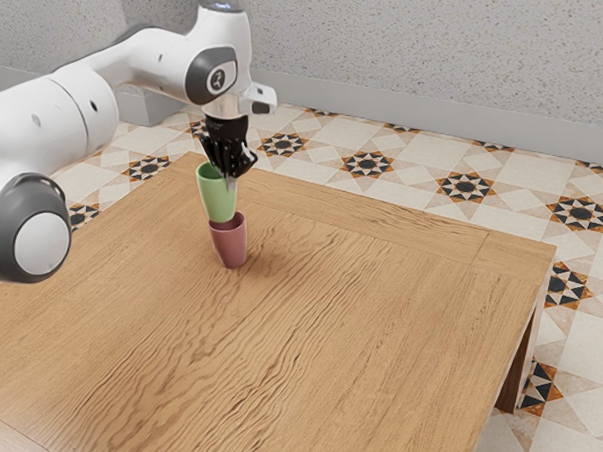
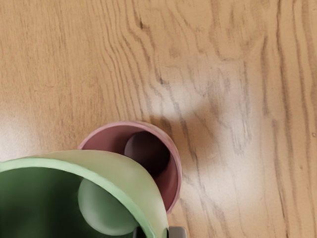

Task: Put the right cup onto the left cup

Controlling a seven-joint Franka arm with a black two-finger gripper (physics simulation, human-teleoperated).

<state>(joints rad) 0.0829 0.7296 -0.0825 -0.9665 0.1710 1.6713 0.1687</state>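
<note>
My gripper (image 1: 230, 177) is at the green cup's rim, shut on the cup wall. The green cup (image 1: 217, 199) hangs with its mouth up, slightly tilted, its base at the height of the pink cup's rim. Upright on the table, the pink cup (image 1: 231, 244) has its mouth partly behind the green one; whether they touch I cannot tell. In the wrist view my gripper (image 2: 156, 233) has one fingertip inside and one outside the rim of the green cup (image 2: 123, 171). Part of the pink cup (image 2: 171, 186) is covered by it, and its open inside shows beside it.
The wooden table (image 1: 377, 319) carries the pink cup near its far left part in the exterior view. The table's far edge runs behind the cups, with patterned floor tiles (image 1: 466, 187) and a grey wall (image 1: 439, 62) beyond.
</note>
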